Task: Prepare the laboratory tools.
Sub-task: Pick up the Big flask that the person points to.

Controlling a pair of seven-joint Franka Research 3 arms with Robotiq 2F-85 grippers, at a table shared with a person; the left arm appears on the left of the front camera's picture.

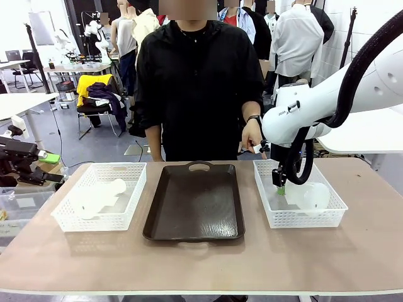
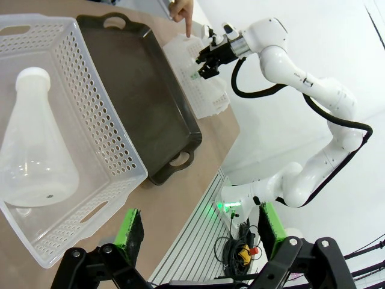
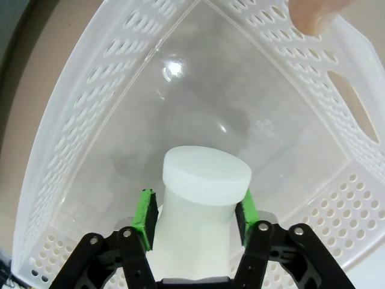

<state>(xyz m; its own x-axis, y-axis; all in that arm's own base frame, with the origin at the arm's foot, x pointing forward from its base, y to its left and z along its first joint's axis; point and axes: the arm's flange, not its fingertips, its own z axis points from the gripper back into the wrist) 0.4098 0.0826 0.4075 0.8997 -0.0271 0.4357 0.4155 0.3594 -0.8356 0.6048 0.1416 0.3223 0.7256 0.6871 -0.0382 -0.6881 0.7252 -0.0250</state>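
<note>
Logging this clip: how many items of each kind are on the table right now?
Flasks: 2
Baskets: 2
Tray: 1
Total: 5

The translucent frosted-white conical flask point(image 3: 204, 192) is cut off below its neck by the right wrist view's bottom edge. Whether the green pads point(image 3: 147, 217) of the right gripper point(image 3: 197, 211) press that neck is unclear. From the front, the wall of the white lattice basket point(image 1: 302, 217) veils only the lower edge of the flask.

no legible text, no readable labels, numbers or signs
</note>
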